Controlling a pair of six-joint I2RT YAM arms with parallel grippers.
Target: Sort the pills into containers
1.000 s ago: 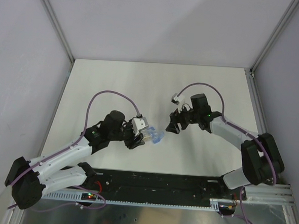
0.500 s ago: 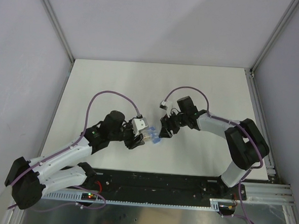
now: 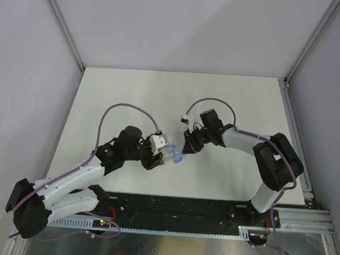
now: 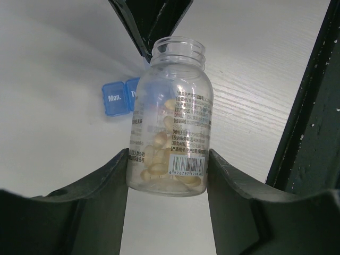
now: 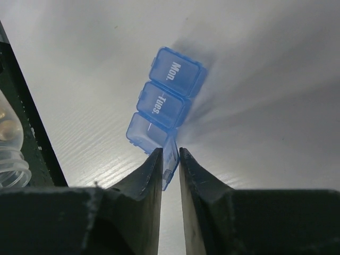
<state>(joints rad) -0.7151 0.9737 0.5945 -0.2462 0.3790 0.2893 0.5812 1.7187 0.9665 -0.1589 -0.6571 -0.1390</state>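
My left gripper (image 4: 169, 159) is shut on a clear bottle (image 4: 172, 117), open-mouthed and lying nearly level well above the table. Pale yellow-brown pills (image 4: 162, 159) lie heaped in its bottom. Past its mouth lie the blue containers (image 4: 118, 97), a strip with lids marked Mon. and Tues. In the right wrist view the containers (image 5: 164, 103) have those two lids down and the third lid (image 5: 171, 159) raised. My right gripper (image 5: 170, 155) is closing on that raised lid. From above, the left gripper (image 3: 159, 156), the bottle (image 3: 167, 154), the containers (image 3: 177, 158) and the right gripper (image 3: 186, 149) cluster at the table's middle.
The white table (image 3: 177, 99) is walled at the back and both sides. A black rail (image 3: 182, 206) runs along the near edge by the arm bases. The right arm's purple cable (image 3: 212, 102) loops above its wrist.
My right arm has swung left to the blue strip and its jaws are closing on the raised lid. The left arm and bottle have stayed put.
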